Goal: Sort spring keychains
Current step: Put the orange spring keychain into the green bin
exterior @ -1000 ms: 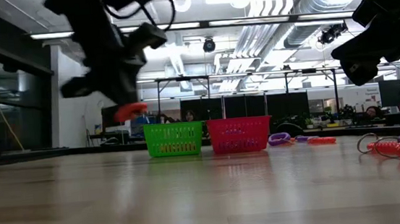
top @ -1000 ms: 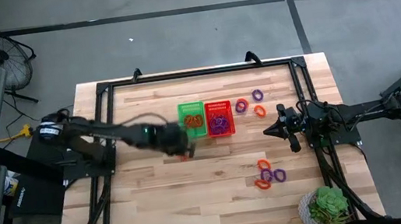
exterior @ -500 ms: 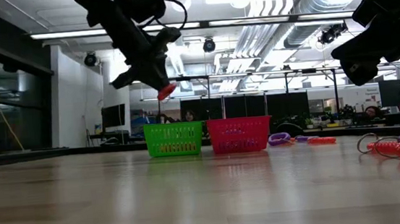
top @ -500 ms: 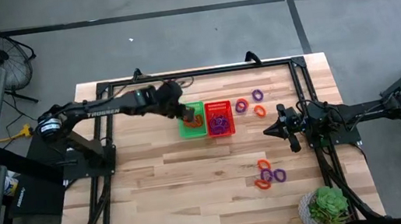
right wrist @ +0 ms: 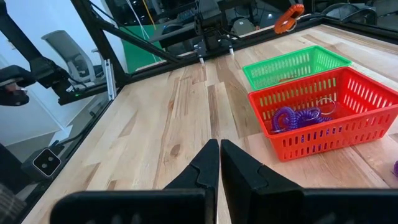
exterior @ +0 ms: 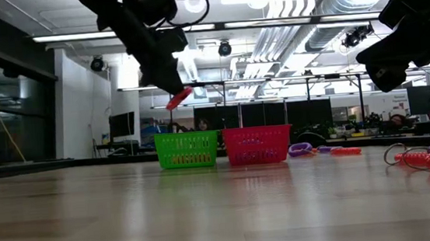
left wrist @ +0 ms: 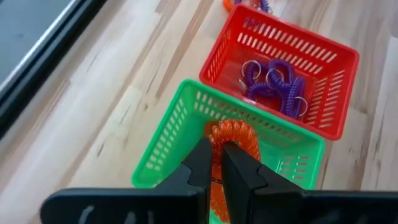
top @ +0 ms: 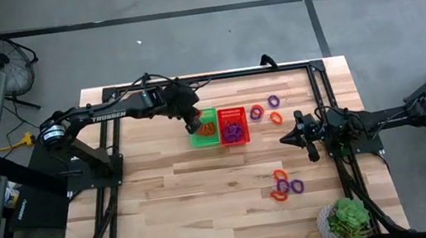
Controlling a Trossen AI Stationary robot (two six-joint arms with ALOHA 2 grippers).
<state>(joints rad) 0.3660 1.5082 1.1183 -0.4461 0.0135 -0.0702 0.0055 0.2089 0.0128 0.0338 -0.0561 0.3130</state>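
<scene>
Left tool (top: 194, 124) hangs over green basket (top: 205, 137).

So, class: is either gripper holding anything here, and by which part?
The left gripper, above the green basket, pinches an orange spring keychain across one side of its coil. The right gripper is shut on nothing.

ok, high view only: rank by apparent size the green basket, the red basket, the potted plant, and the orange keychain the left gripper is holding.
1. Potted plant, largest.
2. Green basket and red basket: they look alike, so no ranking between them; the left gripper covers part of the green one.
3. Orange keychain, far the smallest.
</scene>
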